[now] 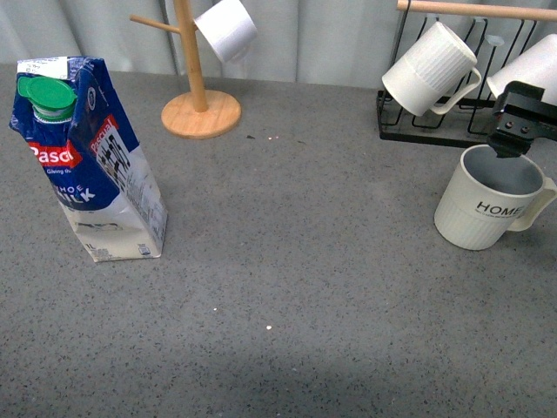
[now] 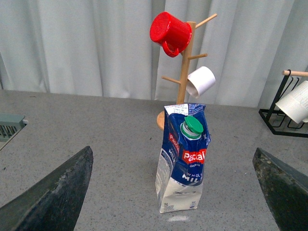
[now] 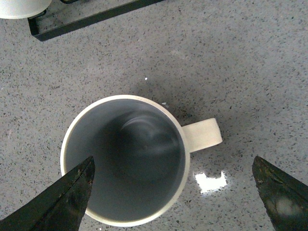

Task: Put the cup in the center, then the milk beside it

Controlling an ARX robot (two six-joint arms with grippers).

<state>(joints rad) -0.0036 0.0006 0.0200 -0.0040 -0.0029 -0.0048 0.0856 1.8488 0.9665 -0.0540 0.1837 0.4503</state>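
Right pincer (image 1: 515, 131) hangs wide open over the one cup (image 1: 487, 198), holding nothing. The cup stands upright at the counter's (image 1: 305, 261) right side, just before a black rack (image 1: 418, 135) carrying two white ribbed mugs (image 1: 431, 68). Left pincer (image 2: 173, 150) gapes too, empty, facing the single milk (image 2: 183, 163), upright at the left. Behind it, a wooden mug tree (image 2: 185, 72) bears one red cup (image 2: 169, 32) and one small white cup (image 2: 201, 81).
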